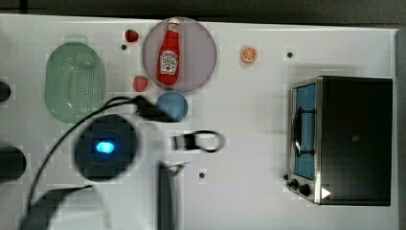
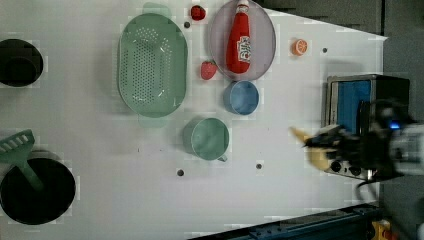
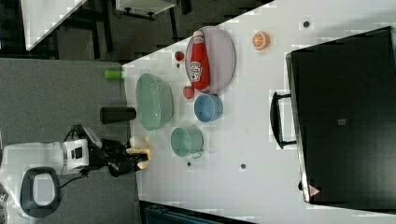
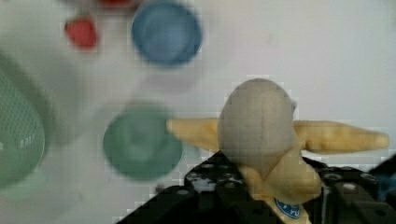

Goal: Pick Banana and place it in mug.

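**Banana held in the air, mug waiting on the bench**

The white bench (image 2: 100, 200) carries everything. In the left view a black toaster oven (image 2: 357, 95) with a blue door sits at 3 o'clock from the middle, and the arm reaches in from the left view's right edge just below it. The tool (image 2: 320, 142) is clenched on the banana (image 2: 316, 155), lifted off the bench; the wrist view shows the pale yellow, peeled-open banana (image 4: 280, 140) pinched between the black fingers (image 4: 210, 186), hanging near the mug (image 4: 140, 147) but not over it.

In the left view the green colander (image 2: 152, 65) lies at 11 o'clock from the mug (image 2: 206, 139), and the grey plate (image 2: 265, 35) with a ketchup bottle (image 2: 239, 37) on it lies at 1 o'clock. The mug stands upright and well apart from the banana, which is at 3 o'clock from it. The blue cup (image 2: 241, 97) stands near the mug at 1 o'clock. One strawberry (image 2: 208, 70) lies between colander and plate; another (image 2: 198, 12) lies at 12 o'clock from it. An orange slice (image 2: 300, 47) lies at 3 o'clock from the plate.
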Available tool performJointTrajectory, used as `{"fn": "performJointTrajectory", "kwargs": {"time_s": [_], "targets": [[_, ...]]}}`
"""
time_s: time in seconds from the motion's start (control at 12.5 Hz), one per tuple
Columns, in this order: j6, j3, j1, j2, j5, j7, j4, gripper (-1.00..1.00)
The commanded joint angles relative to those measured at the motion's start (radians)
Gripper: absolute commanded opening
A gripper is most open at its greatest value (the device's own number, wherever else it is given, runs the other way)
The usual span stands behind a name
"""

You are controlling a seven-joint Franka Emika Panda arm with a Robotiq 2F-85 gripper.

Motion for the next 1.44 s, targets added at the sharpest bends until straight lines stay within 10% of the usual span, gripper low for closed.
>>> {"fn": "performJointTrajectory", "kwargs": {"time_s": [0.08,1.2,1.44], "targets": [[0.064,0.111,0.022,0.054,0.046,0.207,0.000,-0.26],[0.616,0.219,0.024,0.450,-0.091,0.487,-0.102,-0.26],[0.666,0.216,0.024,0.486,-0.091,0.488,-0.126,0.24]]}}
